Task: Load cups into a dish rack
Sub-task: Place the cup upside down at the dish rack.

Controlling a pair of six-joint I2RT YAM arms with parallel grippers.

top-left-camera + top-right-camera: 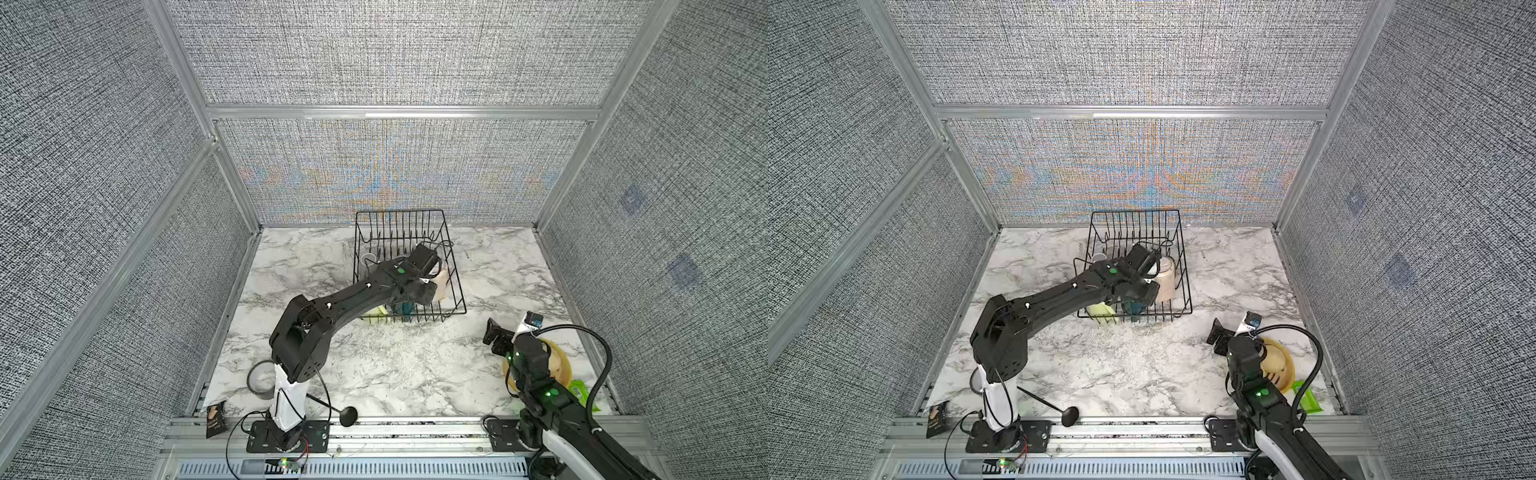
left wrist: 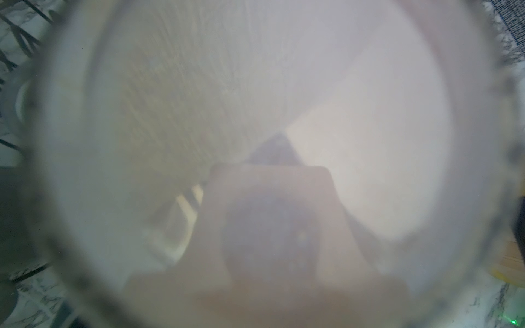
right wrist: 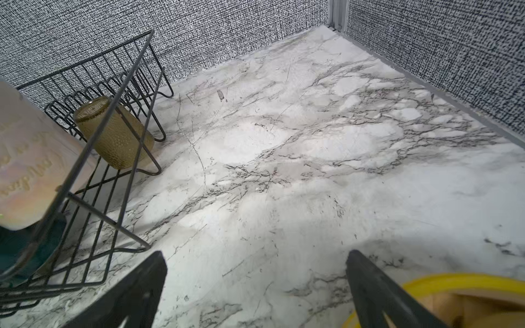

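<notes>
Pink mug (image 2: 341,85) interior fills the left wrist view, blurred; left gripper (image 1: 1151,277) clamps its wall inside the black wire dish rack (image 1: 399,227). Left arm (image 1: 353,297) hides most rack contents. Five cups count there: pink, textured amber tumbler (image 3: 113,133), teal mug (image 1: 1136,308), yellow-green mug (image 1: 1102,311), grey cup. The grey cup (image 1: 258,374) stands inside, half hidden. Right gripper (image 3: 255,255) stands wide, empty.

The white marble worktop (image 1: 395,365) is lying open beside the black wire dish rack (image 1: 399,212); the black left arm (image 1: 353,299) and a pink mug (image 1: 1165,282) are crowding its inside.
</notes>
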